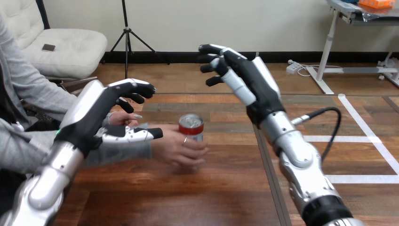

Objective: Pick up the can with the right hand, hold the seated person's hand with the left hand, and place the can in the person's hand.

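Observation:
A red can (192,128) with a silver top is held over the wooden table (188,197), and the person's hand (171,147) is wrapped round it from the left. My right hand (249,77) is raised above and to the right of the can, open, fingers stretched toward the left and clear of it. My left hand (96,115) hovers over the person's wrist, open, with its thumb lying along the wrist and its fingers spread above. A second hand of the person (123,117) shows just behind my left hand.
The person's grey sleeve (120,153) runs in from the left edge under my left hand. A dark seam (267,174) crosses the tabletop under my right forearm.

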Controlling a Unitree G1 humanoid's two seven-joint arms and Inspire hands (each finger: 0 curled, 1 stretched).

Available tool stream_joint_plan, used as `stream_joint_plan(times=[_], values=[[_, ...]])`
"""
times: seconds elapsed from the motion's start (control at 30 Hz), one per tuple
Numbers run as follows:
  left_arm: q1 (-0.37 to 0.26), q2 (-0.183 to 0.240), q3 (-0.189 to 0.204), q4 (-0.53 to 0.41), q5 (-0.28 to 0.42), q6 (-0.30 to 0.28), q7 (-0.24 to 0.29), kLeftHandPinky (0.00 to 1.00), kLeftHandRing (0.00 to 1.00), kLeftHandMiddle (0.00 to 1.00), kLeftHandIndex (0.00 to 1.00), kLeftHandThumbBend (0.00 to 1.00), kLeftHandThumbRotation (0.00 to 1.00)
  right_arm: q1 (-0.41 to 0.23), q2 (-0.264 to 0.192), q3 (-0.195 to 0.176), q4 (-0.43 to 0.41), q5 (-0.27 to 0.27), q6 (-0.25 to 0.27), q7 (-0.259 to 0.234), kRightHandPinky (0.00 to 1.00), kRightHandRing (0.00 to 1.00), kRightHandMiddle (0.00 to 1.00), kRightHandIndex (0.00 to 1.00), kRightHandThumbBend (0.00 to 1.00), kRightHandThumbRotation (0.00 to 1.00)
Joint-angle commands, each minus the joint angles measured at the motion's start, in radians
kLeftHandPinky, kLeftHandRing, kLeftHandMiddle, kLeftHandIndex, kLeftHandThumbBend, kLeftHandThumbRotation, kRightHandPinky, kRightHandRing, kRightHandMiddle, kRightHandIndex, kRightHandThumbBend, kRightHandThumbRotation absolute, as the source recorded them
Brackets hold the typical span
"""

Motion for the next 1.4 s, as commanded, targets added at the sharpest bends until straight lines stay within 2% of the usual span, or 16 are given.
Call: stream_joint_plan(times=[0.0,0.17,0.3,0.53,0.8,0.93,0.97,1.27,1.37], values=[[0.023,-0.052,0.051,0.024,-0.094,-0.073,-0.009,0.57,0.69,0.72,0.71,0.76,0.23,0.037,-0.040,-0.027,-0.048,0.028,-0.041,0.014,0.64,0.75,0.78,0.80,1.00,0.93],[0.069,-0.099,0.074,0.056,-0.196,-0.125,-0.052,0.56,0.70,0.75,0.73,0.73,0.31,0.088,-0.057,-0.035,-0.057,0.038,-0.076,0.022,0.65,0.75,0.78,0.80,1.00,0.95],[0.090,-0.122,0.087,0.087,-0.248,-0.175,-0.088,0.57,0.71,0.76,0.74,0.70,0.38,0.122,-0.065,-0.043,-0.061,0.050,-0.091,0.029,0.66,0.75,0.79,0.80,1.00,0.96],[0.128,-0.161,0.117,0.143,-0.262,-0.240,-0.085,0.58,0.72,0.77,0.75,0.61,0.54,0.189,-0.079,-0.055,-0.052,0.056,-0.131,0.030,0.68,0.77,0.80,0.82,1.00,0.98],[0.154,-0.232,0.146,0.194,-0.324,-0.272,-0.105,0.71,0.79,0.79,0.75,0.60,0.73,0.249,-0.077,-0.068,-0.033,0.084,-0.170,0.047,0.70,0.79,0.81,0.83,1.00,1.00],[0.157,-0.266,0.159,0.239,-0.340,-0.305,-0.115,0.76,0.81,0.79,0.76,0.59,0.80,0.281,-0.065,-0.076,-0.024,0.105,-0.186,0.055,0.70,0.79,0.81,0.83,1.00,0.99],[0.158,-0.272,0.161,0.246,-0.344,-0.311,-0.118,0.78,0.82,0.80,0.76,0.58,0.84,0.286,-0.062,-0.079,-0.022,0.109,-0.189,0.057,0.70,0.80,0.81,0.83,1.00,0.99],[0.146,-0.339,0.192,0.321,-0.371,-0.376,-0.134,0.82,0.83,0.80,0.77,0.53,0.94,0.325,-0.045,-0.088,0.014,0.136,-0.218,0.068,0.73,0.80,0.82,0.83,1.00,0.98],[0.149,-0.355,0.198,0.322,-0.380,-0.370,-0.136,0.83,0.84,0.80,0.78,0.51,0.95,0.328,-0.040,-0.091,0.031,0.140,-0.222,0.067,0.74,0.80,0.82,0.83,1.00,0.98]])
